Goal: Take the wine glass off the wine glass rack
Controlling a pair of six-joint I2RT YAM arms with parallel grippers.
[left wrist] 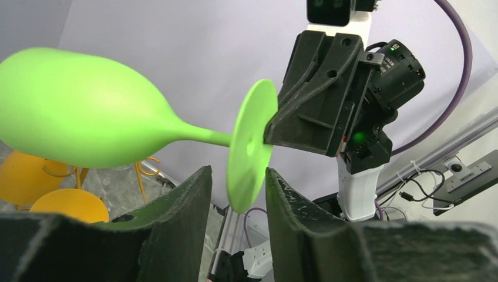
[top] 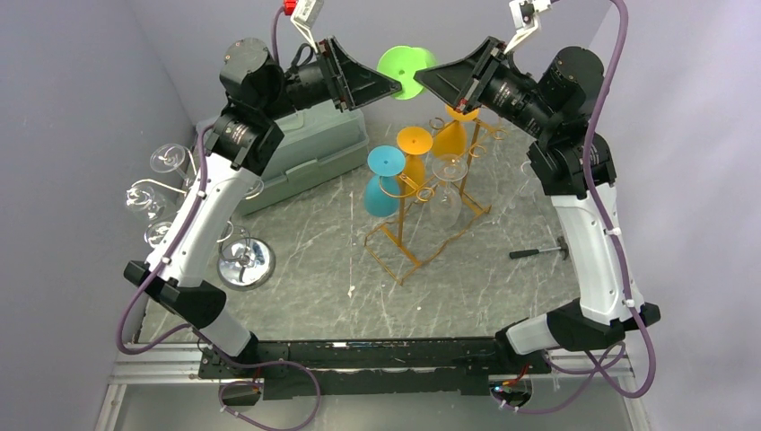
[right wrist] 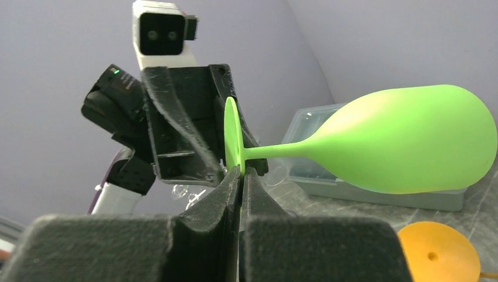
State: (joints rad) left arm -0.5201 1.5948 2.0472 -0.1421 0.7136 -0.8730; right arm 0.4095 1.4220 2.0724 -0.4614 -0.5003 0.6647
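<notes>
Top external view is showing me the bright green plastic wine glass [top: 406, 70] hanging in the air at twelve o'clock from the thin golden-orange wire rack [top: 386, 259], clear of its curled hooks and touching no part of it. The glass is lying sideways, with its stem roughly level.

The right gripper [top: 422, 83] is reaching in from three o'clock. In the right wrist view its jaws are pinching together on the six o'clock edge of the glass's round foot. The left gripper [top: 395, 87] is coming in from nine o'clock. In the left wrist view its fingers are standing apart and straddling that same foot from below. I cannot tell whether either pad is touching the disc.

I am reading this as a handover, with the lift off the rack already done and the glass yet to be set down. As I judge it, the next move is calling for the left fingers to close squarely on the foot before the right ones let go. The thin disc may twist or slip if the two grips are pulling against each other.
</notes>
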